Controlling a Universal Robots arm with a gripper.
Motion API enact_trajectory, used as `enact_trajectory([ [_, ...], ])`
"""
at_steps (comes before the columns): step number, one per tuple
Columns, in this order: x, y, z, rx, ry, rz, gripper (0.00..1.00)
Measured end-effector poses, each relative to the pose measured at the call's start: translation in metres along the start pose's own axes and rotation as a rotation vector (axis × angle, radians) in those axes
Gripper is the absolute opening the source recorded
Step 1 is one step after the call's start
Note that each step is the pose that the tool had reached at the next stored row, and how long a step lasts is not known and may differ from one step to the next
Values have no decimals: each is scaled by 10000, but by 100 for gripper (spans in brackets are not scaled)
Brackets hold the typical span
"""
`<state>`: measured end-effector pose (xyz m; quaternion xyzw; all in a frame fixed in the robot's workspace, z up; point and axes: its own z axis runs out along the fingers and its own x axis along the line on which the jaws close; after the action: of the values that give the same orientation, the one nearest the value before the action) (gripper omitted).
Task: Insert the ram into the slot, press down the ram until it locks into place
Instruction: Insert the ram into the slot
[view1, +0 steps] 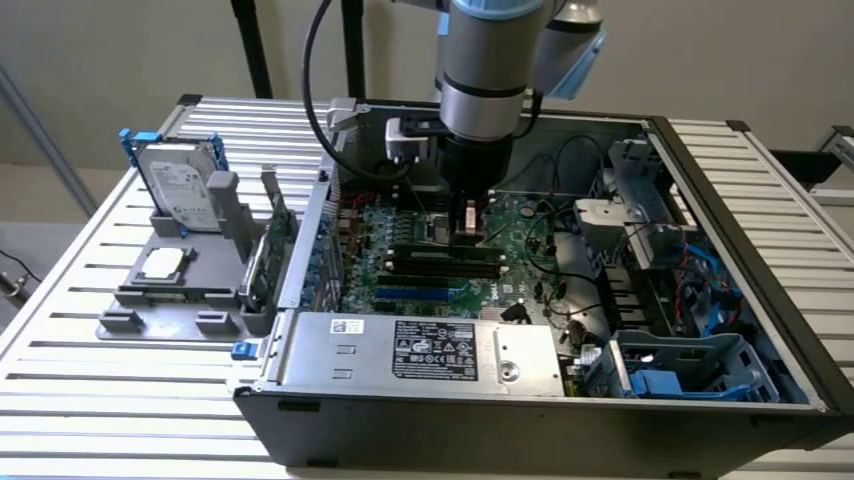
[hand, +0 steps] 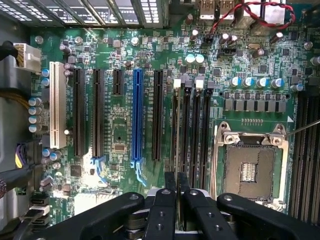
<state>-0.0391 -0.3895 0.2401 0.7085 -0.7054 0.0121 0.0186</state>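
Note:
My gripper (view1: 467, 228) has come down inside the open computer case, just above the row of black memory slots (view1: 441, 262) on the motherboard. In the wrist view its two black fingers (hand: 170, 187) stand close together, shut on the ram (hand: 176, 130). The ram shows edge-on as a thin strip running out from between the fingertips. It lies along the outermost slot (hand: 176, 84), the one with a white end clip nearest the black card slots. I cannot tell whether it is seated. The other parallel slots (hand: 199, 130) beside it hold nothing.
The silver processor socket (hand: 250, 165) lies beside the memory slots, and the blue slot (hand: 137, 115) and a white slot (hand: 56, 105) on the other side. Outside the case stand a grey holder (view1: 160, 290), a hard drive (view1: 180, 185) and an upright green card (view1: 276, 245). The power supply (view1: 414, 350) sits near the front.

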Motion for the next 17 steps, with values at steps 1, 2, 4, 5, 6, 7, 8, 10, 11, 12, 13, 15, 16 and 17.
enact_trajectory([
  [1,-3,0,7,0,9,0,13],
  [2,-4,-1,14,-1,15,-1,13],
  [4,-4,0,19,-1,20,0,13],
  [5,-4,0,19,-2,23,0,13],
  [6,-4,0,21,-1,21,0,13],
  [7,-5,0,25,1,18,0,13],
  [8,-5,0,29,2,17,0,13],
  [10,-5,0,38,0,19,0,13],
  [11,-5,0,44,0,20,0,13],
  [12,-6,-1,50,1,18,0,13],
  [13,-6,-1,55,0,19,0,13],
  [15,-6,0,62,-1,21,0,13],
  [16,-6,0,63,-1,22,-1,13],
  [17,-6,-1,66,0,21,-2,13],
])
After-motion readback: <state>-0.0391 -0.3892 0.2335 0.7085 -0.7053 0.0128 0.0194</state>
